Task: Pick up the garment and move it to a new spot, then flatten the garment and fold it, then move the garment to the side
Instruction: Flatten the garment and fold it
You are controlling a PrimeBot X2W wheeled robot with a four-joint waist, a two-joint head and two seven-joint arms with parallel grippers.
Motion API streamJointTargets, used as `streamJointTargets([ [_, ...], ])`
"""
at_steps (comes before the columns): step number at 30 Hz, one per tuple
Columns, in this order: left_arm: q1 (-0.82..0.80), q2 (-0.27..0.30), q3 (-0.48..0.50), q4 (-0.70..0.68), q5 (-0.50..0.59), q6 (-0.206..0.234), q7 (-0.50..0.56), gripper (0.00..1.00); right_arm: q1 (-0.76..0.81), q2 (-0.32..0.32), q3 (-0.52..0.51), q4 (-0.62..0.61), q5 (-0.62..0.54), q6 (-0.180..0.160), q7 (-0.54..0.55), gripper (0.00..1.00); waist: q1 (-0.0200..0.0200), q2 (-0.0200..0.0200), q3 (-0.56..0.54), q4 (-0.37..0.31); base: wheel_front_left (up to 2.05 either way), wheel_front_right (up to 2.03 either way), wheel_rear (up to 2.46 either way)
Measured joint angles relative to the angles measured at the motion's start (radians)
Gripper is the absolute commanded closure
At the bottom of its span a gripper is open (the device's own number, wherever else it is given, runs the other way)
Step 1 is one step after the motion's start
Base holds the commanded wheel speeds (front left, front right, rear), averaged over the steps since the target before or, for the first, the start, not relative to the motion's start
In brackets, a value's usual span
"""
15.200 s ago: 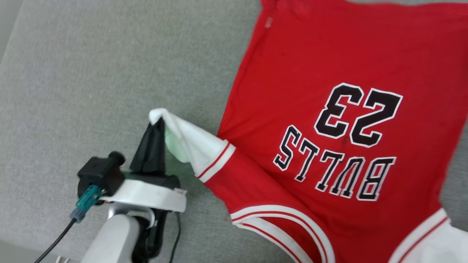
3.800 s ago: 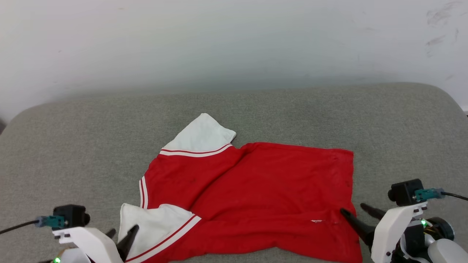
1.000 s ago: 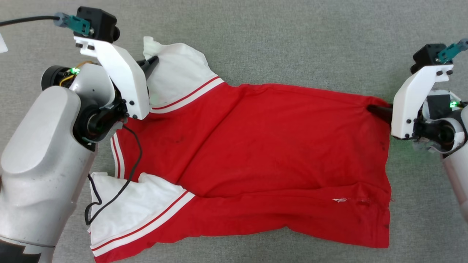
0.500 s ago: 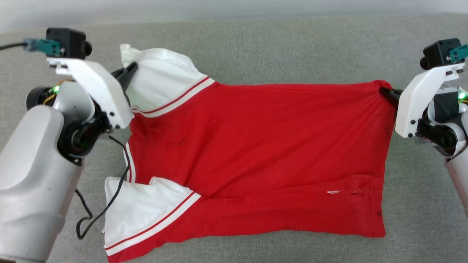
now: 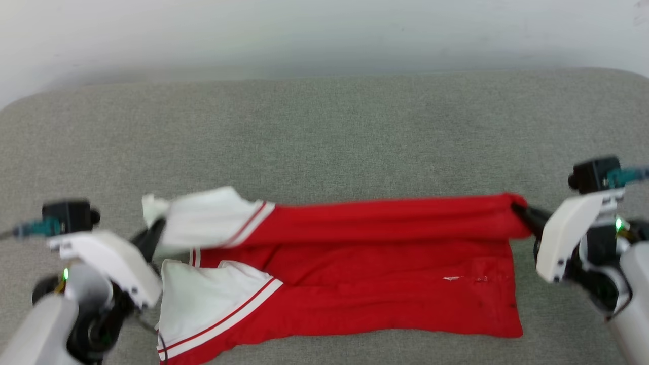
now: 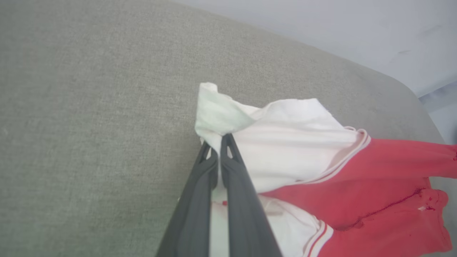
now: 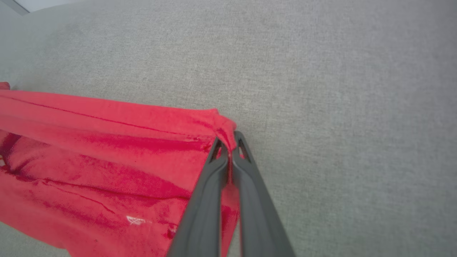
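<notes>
Across most of the head view spreads a grey upholstered surface (image 5: 324, 132) with rounded far corners, and behind it stands a pale wall (image 5: 324, 30).

On the near part of that surface lies the garment (image 5: 385, 284), a red jersey with white sleeves, stretched crosswise in front of the robot. Its far edge is drawn into a straight, taut band running from one gripper to the other. This band sits over the rest of the red cloth, which lies flat and mildly creased towards the near edge.

At the lower left, the left gripper (image 5: 152, 235) has its two dark fingers pressed together on the tip of the upper white sleeve (image 5: 208, 223). The left wrist view shows the fingertips (image 6: 224, 142) pinching a bunched corner of that white cloth. At the right, the right gripper (image 5: 522, 213) is likewise clamped tight, and the right wrist view shows a puckered red corner (image 7: 223, 125) of the hem caught between its tips.

A second white sleeve (image 5: 203, 294) rests flat at the near left, edged with red-and-white striped trim (image 5: 238, 312). A small white mark (image 5: 450, 278) shows on the red cloth near the right side.
</notes>
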Motion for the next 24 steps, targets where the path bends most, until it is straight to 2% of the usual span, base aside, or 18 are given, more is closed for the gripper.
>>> streamJointTargets([
  [4, 0.150, -0.012, 0.022, -0.020, -0.035, 0.038, -0.032, 1.00, 0.125, 0.021, -0.019, -0.045, -0.005, 0.000, -0.038, 1.00, 0.0000, 0.0000, -0.014, -0.005, 0.00, 0.00, 0.00],
  [8, 0.226, -0.033, 0.024, -0.010, -0.056, 0.051, -0.045, 1.00, 0.204, 0.051, -0.042, -0.058, -0.003, 0.000, -0.061, 1.00, 0.0001, 0.0000, -0.018, -0.011, 0.00, 0.00, 0.00],
  [9, 0.251, -0.059, 0.020, 0.008, -0.070, 0.055, -0.053, 0.51, 0.251, 0.071, -0.057, -0.055, -0.006, 0.000, -0.072, 0.25, 0.0000, 0.0000, -0.019, -0.013, 0.00, 0.00, 0.00],
  [10, 0.259, -0.069, 0.014, 0.015, -0.071, 0.055, -0.056, 0.51, 0.270, 0.082, -0.063, -0.050, -0.010, 0.000, -0.077, 0.25, 0.0001, 0.0000, -0.019, -0.013, 0.00, 0.00, 0.00],
  [11, 0.264, -0.078, 0.013, 0.022, -0.074, 0.055, -0.066, 0.00, 0.286, 0.091, -0.070, -0.049, -0.014, 0.000, -0.085, 0.00, 0.0001, 0.0000, -0.020, -0.014, 0.00, 0.00, 0.00],
  [16, 0.265, -0.101, 0.017, 0.030, -0.034, 0.051, -0.167, 0.00, 0.344, 0.116, -0.106, -0.071, -0.023, 0.000, -0.112, 0.00, 0.0001, 0.0000, -0.024, -0.019, 0.00, 0.00, 0.00],
  [21, 0.247, -0.091, 0.029, 0.005, 0.051, 0.056, -0.295, 0.00, 0.387, 0.109, -0.155, -0.151, -0.048, -0.001, -0.132, 0.00, 0.0000, 0.0000, -0.034, -0.027, 0.00, 0.00, 0.00],
  [24, 0.228, -0.086, 0.028, -0.027, 0.107, 0.063, -0.365, 0.00, 0.392, 0.103, -0.194, -0.207, -0.054, -0.001, -0.107, 0.00, 0.0001, 0.0000, -0.043, -0.034, 0.00, 0.00, 0.00],
])
